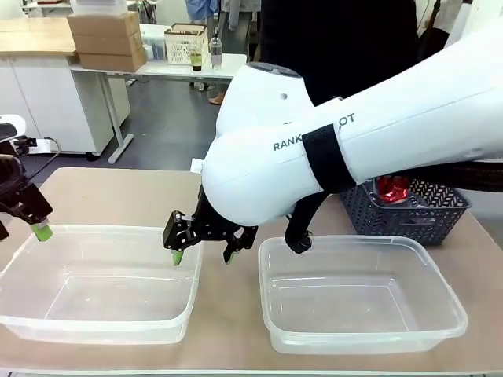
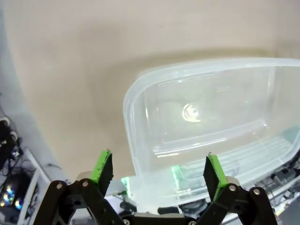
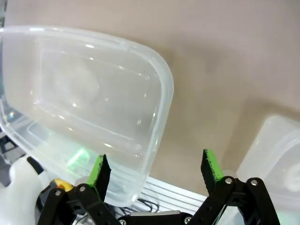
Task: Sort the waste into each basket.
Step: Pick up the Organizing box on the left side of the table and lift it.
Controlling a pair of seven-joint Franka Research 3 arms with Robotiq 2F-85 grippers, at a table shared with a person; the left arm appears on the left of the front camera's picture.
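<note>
Well apart from both grippers, a red can (image 1: pixel 393 188) sits in the dark grey lattice basket (image 1: pixel 409 218) at the far right of the table, right behind the right arm (image 1: pixel 369 133). The right gripper (image 1: pixel 203 255) hangs low over the middle, where the two clear tubs stand side by side. Its fingers are spread wide and grip nothing. One green pad (image 1: pixel 178 257) is over the right rim of the left tub (image 1: pixel 94 326), and the other is over the strip of table beside the right tub (image 1: pixel 361 339). The left gripper (image 2: pixel 158 169) hangs at the left tub's far left corner with its jaws likewise spread and nothing between them. Its wrist view looks past the pads at that tub's rounded corner.

The tubs stand near each other but apart on a beige table top (image 1: pixel 118 196). Behind it are a grey floor (image 1: pixel 169 118) and a white table (image 1: pixel 157 71) bearing cardboard boxes (image 1: pixel 106 39) and a bottle (image 1: pixel 215 49). A person (image 1: pixel 338 39) in dark clothes stands at the far side.

The right arm's white bulk covers the lower part of the person and part of the basket. Only part of the can shows, and I cannot tell what else lies in the basket. The front view's left edge cuts off the left gripper, leaving one pad in sight.
</note>
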